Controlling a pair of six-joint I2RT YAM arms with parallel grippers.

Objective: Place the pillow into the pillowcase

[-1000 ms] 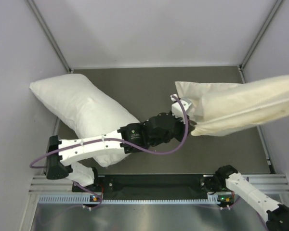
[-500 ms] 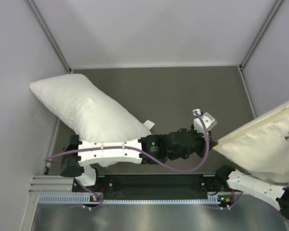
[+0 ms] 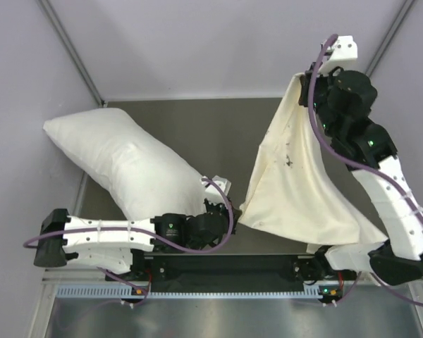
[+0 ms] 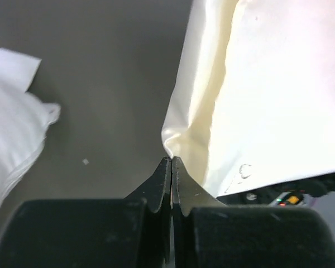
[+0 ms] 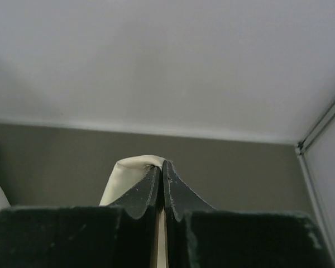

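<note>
The right gripper [image 5: 161, 163] is found raised high at the far right of the enclosure, its jaws closed tight on a fold of the pillowcase [image 3: 296, 183], which is seen bunched at the fingertips in the right wrist view. The pillowcase is suspended from that grip and is spread downward in a wide, limp sheet, its lower edge reaching the near side of the table [image 3: 225, 134]. The left gripper [image 4: 171, 162] is held low over the table near the front edge, jaws pressed together with no gap visible. The lower left corner of the pillowcase is seen directly at its fingertips; whether any fabric is pinched between them cannot be told. The pillow [image 3: 123, 162] is lying on the left side of the table, set diagonally from the far left corner toward the near centre, and is not inside the pillowcase. A small white tab [image 4: 14, 67] is noted at the pillow's near corner. The pillow and the pillowcase are seen apart, with bare table between them.
</note>
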